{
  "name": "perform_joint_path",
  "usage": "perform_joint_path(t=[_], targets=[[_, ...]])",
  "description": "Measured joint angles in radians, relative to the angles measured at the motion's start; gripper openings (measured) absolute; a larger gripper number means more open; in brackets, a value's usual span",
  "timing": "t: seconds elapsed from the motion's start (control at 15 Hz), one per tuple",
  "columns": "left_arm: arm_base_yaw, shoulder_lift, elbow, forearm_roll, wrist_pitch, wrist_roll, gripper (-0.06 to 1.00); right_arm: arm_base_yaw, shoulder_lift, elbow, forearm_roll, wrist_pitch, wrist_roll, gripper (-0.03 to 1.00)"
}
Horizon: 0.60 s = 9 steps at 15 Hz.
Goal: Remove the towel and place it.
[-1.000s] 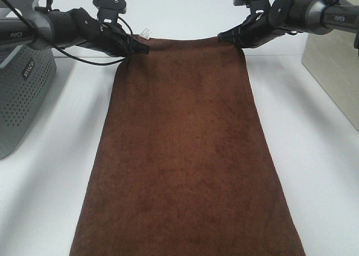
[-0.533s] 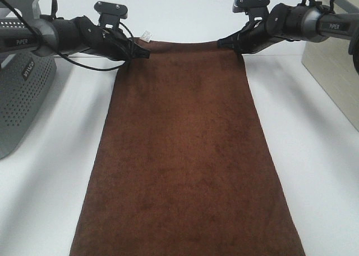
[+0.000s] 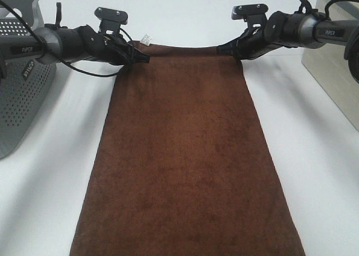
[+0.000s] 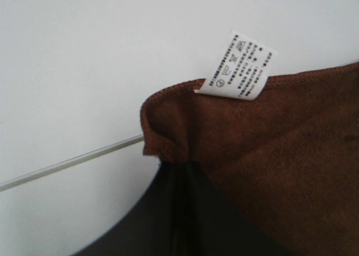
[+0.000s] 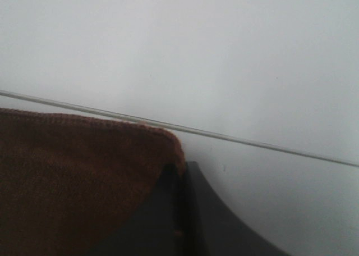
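Now each tool, left [image 3: 143, 57] and right [image 3: 221, 48], pinches a far towel [image 3: 185, 155] corner; bare table [image 3: 314, 155] flanks both edges.

Towel [image 3: 185, 155]: near end cut off by frame edge.
Tag [image 4: 238, 65]: print too small to read.
Grey basket [image 3: 22, 87]: partly out of frame (left side).

Bare white table [image 3: 314, 155] flanks the towel [image 3: 185, 166] on both long sides, giving open lanes toward the near edge. A grey perforated basket [image 3: 22, 93] blocks the far-left lane; a beige box [image 3: 336, 71] blocks the far-right lane. Both arms reach only the towel's far corners, leaving the middle of the far edge open. The strip of table beyond them lies open.
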Motion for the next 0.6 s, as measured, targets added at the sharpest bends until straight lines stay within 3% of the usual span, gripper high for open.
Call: perform_joint_path(t=[0.2,0.27,0.33,0.47,0.6], targets=[[0.0,0.0,0.0,0.0,-0.032,0.0,0.24,0.0,0.0,0.0,0.004,-0.001,0.0,0.12],[0.0,0.0,0.0,-0.001,-0.078,0.0,0.49,0.0,0.0,0.0,0.009,-0.001,0.0,0.36],[0.0,0.0,0.0,-0.004,-0.098,0.0,0.59,0.0,0.0,0.0,0.01,-0.003,0.0,0.48],[0.0,0.0,0.0,-0.006,-0.103,0.0,0.66,0.0,0.0,0.0,0.011,-0.012,0.0,0.64],[0.0,0.0,0.0,-0.006,-0.103,0.0,0.67,0.0,0.0,0.0,0.011,-0.012,0.0,0.69]])
